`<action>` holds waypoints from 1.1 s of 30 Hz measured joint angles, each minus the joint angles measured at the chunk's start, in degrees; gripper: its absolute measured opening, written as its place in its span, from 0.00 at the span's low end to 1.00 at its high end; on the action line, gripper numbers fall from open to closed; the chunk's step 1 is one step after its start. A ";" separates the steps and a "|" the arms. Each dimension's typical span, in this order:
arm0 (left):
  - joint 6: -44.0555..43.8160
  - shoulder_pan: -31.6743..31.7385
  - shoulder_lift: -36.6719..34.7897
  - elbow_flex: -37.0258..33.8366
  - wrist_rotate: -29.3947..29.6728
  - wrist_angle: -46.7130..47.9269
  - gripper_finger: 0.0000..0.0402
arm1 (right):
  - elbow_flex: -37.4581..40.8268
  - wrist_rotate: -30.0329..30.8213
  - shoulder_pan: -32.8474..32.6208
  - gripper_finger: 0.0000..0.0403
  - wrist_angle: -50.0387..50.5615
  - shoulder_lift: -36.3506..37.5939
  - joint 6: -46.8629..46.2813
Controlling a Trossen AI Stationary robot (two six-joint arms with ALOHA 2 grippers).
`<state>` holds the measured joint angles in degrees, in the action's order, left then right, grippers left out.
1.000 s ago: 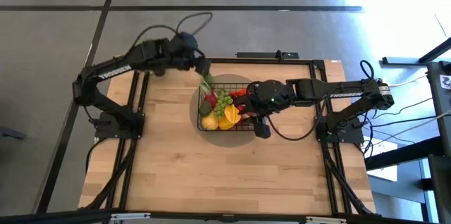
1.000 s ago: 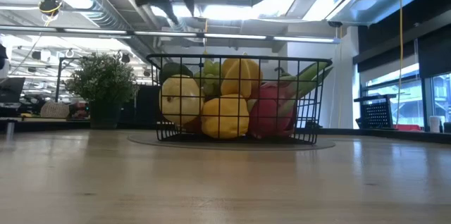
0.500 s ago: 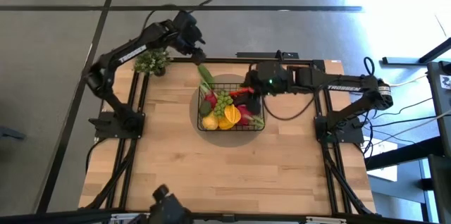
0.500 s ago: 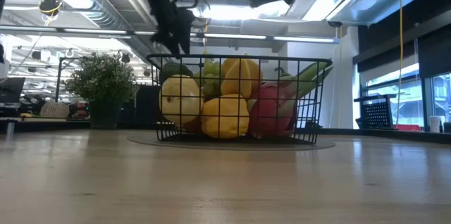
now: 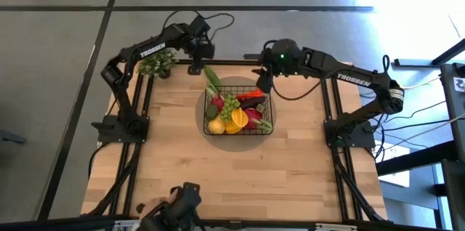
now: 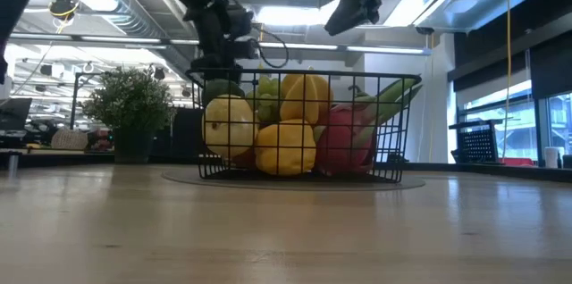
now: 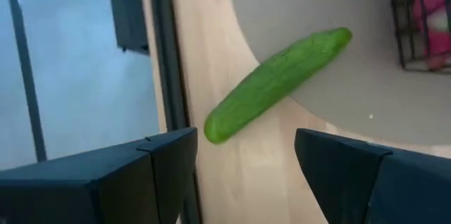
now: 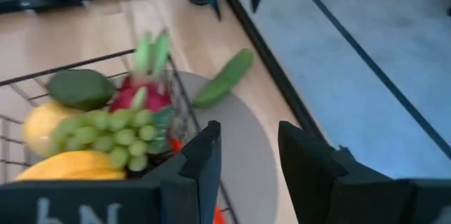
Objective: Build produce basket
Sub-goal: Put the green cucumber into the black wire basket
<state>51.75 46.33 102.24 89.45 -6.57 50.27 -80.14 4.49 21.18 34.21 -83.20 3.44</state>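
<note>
The cucumber (image 5: 211, 78) lies outside the basket (image 5: 267, 131) at its far-left corner, long axis diagonal, just beside the part-open, empty left gripper (image 5: 197, 65), while the right gripper (image 5: 263, 83), part-open and empty, hangs farther off.

You get the whole table (image 5: 218, 173) from straight overhead, while the low camera sits at tabletop level, facing the basket (image 6: 304, 128) (room behind); both share that basket. Each wrist camera looks closely past its own fingers; both catch the cucumber (image 7: 278, 83) beside the basket.
</note>
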 joint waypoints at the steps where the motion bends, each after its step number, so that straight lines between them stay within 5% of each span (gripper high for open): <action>1: 1.99 -0.02 0.59 0.00 -0.14 -0.25 0.57 | 0.00 0.00 0.66 0.33 0.07 0.00 0.50; 16: 25.87 0.04 11.10 -0.02 -0.14 -2.15 0.57 | 0.00 -0.08 5.61 0.33 0.42 0.00 3.11; 33: 31.25 0.09 19.41 -0.02 0.16 -7.69 0.57 | 0.00 0.38 6.09 0.32 0.40 0.00 3.31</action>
<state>83.00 46.41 121.65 89.43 -6.41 42.58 -80.14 4.86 27.28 34.61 -83.20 6.74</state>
